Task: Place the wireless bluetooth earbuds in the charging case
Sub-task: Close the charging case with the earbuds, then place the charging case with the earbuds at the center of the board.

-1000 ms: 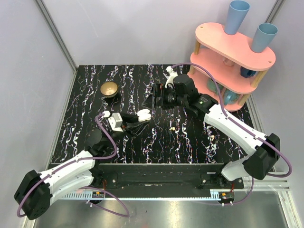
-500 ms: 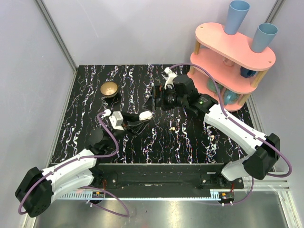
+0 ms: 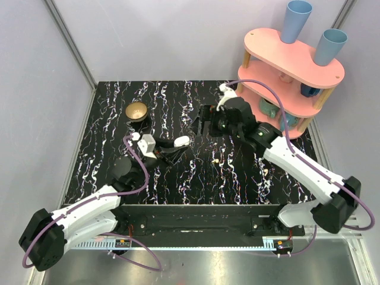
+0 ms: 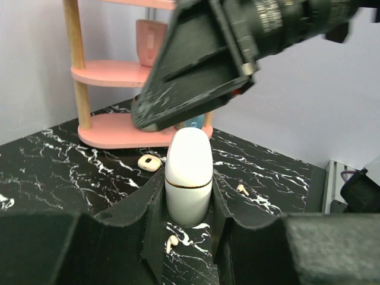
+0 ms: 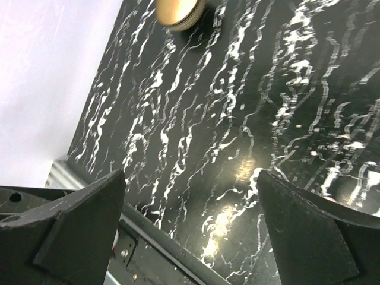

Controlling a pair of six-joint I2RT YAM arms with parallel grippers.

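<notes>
Noted left gripper (image 4: 189, 193) clenched on white charging case (image 4: 189, 172), lid shut, upright between fingers. Found one earbud (image 4: 172, 241) on tabletop (image 4: 59, 172) just beneath those fingers, second earbud (image 4: 242, 190) ahead to right, apart from case. Logged right gripper (image 5: 190, 178) spread wide, holding nothing, hanging above and beyond case.

The left tool (image 4: 188, 199) hides part of the charging case (image 4: 188, 157); the bowl (image 5: 180, 12) is cropped.

Glossy white plastic charging case (image 4: 188, 172)
</notes>
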